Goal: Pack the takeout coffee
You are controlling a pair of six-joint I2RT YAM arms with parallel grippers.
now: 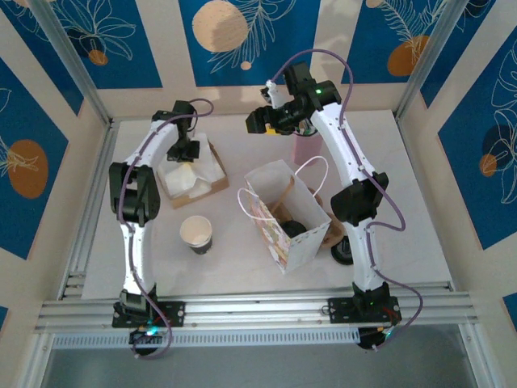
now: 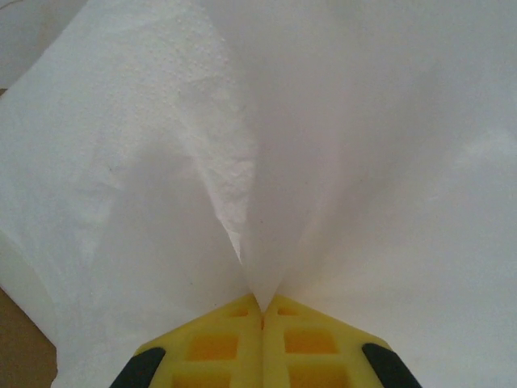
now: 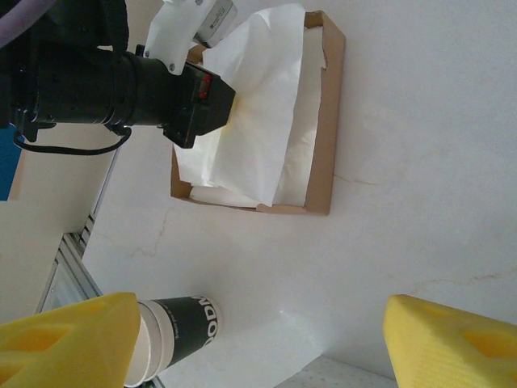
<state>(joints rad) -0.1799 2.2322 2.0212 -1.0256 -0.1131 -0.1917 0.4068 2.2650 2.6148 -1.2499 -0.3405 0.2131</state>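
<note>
While the left pincer (image 2: 262,304) clamps a napkin (image 2: 242,162) and the right pincer (image 3: 262,339) gapes, the coffee (image 1: 292,229) on the table (image 1: 308,247) looks light, crushable, best gripped below its lid.

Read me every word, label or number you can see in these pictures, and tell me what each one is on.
"OODM": white letters lying sideways on the dark side of the cup; the rest of the word is cut off, so this is only part of it.
Bag: coloured print on one side, too small to read.
Paper: blank.
Nothing else is legible.
</note>
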